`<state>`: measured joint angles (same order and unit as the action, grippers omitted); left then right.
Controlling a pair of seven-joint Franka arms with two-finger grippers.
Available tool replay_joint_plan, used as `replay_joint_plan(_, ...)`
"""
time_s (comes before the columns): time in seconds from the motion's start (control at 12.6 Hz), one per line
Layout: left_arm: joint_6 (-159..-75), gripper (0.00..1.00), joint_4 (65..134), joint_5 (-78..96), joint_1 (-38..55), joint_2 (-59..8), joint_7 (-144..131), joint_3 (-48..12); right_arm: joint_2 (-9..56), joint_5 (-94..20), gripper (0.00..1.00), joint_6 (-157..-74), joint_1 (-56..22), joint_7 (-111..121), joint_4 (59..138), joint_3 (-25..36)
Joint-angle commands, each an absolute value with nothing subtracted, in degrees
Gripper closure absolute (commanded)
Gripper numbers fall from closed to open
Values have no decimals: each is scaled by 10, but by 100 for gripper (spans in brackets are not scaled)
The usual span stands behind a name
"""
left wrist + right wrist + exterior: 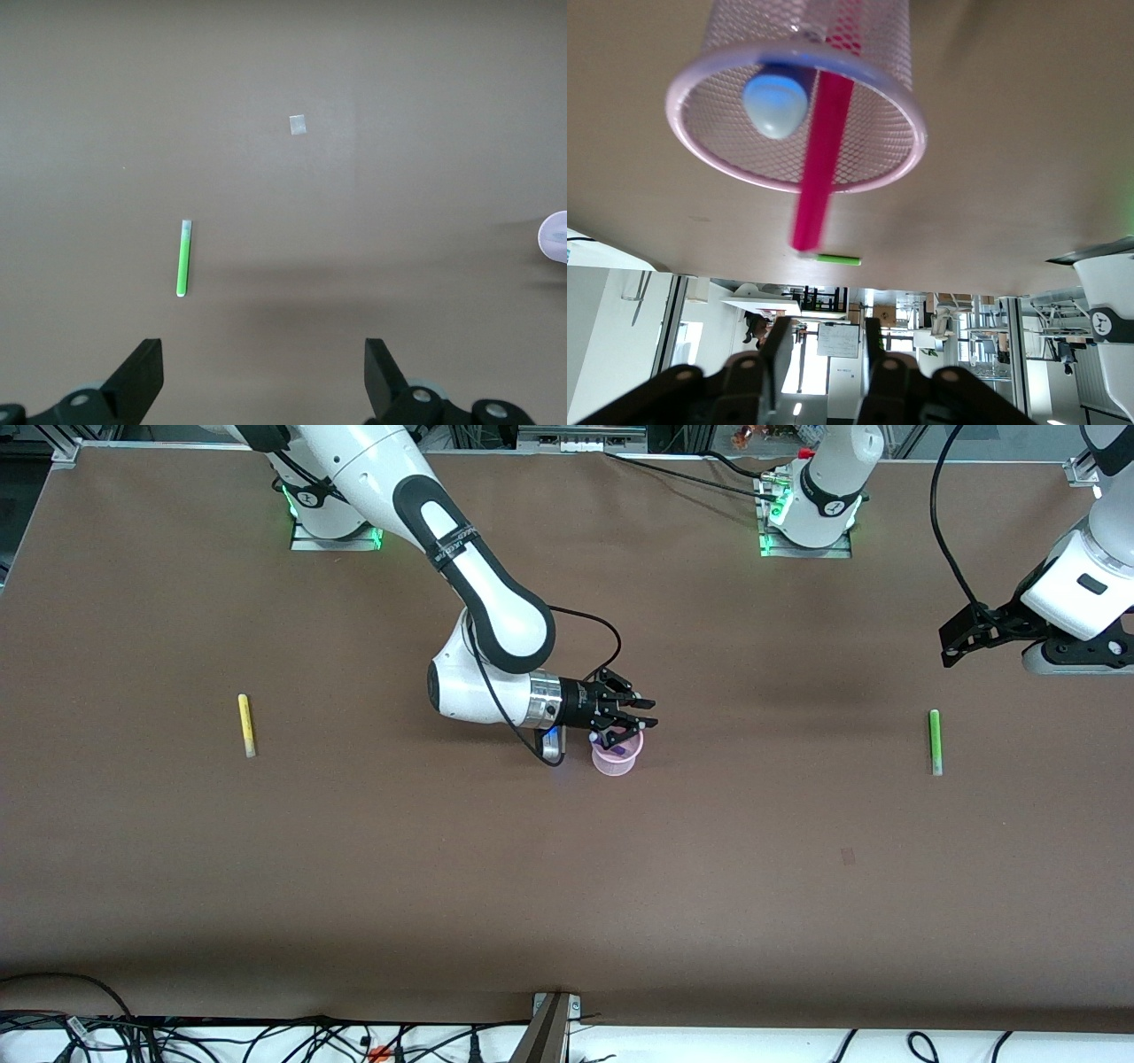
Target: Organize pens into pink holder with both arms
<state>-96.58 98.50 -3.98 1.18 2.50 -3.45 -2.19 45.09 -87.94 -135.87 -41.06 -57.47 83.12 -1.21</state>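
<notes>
The pink holder (617, 755), a small pale pink translucent mesh cup with a round rim, stands near the middle of the brown table (567, 868), directly beneath the right gripper (634, 724). The right gripper, a black two-finger unit on the white jointed right arm (483, 602), hangs just over the holder's rim with its fingers (778, 347) set a little apart and nothing between them. In the right wrist view two pens stand inside the holder (799, 115): a magenta-pink pen (822, 159) leans across the opening with its upper end projecting past the rim, and a purple pen (776, 99) presents its pale rounded end cap toward the camera. A slim yellow pen (246, 725) lies flat on the table toward the right arm's end, well apart from the holder. A slim green pen (934, 741) lies flat toward the left arm's end, also well apart from the holder. The left gripper (961, 640) waits in the air over the table near the green pen, its black fingers (142, 376) spread wide and empty. In the left wrist view the green pen (183, 258) lies on bare table, near a small pale square mark (298, 125).
</notes>
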Motion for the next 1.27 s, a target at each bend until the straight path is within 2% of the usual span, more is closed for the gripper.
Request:
replay_joint_plan(0.0,-942,0,972,-31,16,27,-41,-33,452,-884,0,-1359,-400,-554,817,-15)
replay_joint_plan(0.16,-940,0,969,-31,16,27,-44,-36,439,-848,0,-1355,-388,-555,817,-14)
replay_joint_plan(0.47,-935,0,969,-31,15,27,-38,-36,355,-600,0,-1355,-387,-541,850,23)
replay_joint_plan(0.55,-935,0,969,-31,15,27,-38,-36,341,-592,0,-1348,-387,-541,851,36)
replay_joint_plan(0.63,-935,0,969,-31,15,27,-37,-36,324,-582,0,-1327,-387,-540,859,60)
replay_joint_plan(0.79,-934,0,969,-31,15,27,-37,-36,281,-501,0,-1233,-387,-538,861,117)
replay_joint_plan(0.95,-933,0,969,-31,15,27,-37,-36,224,-392,0,-1139,-387,-517,876,151)
replay_joint_plan(1.19,-933,0,968,-31,15,27,-37,-36,141,-296,0,-1045,-389,-455,907,187)
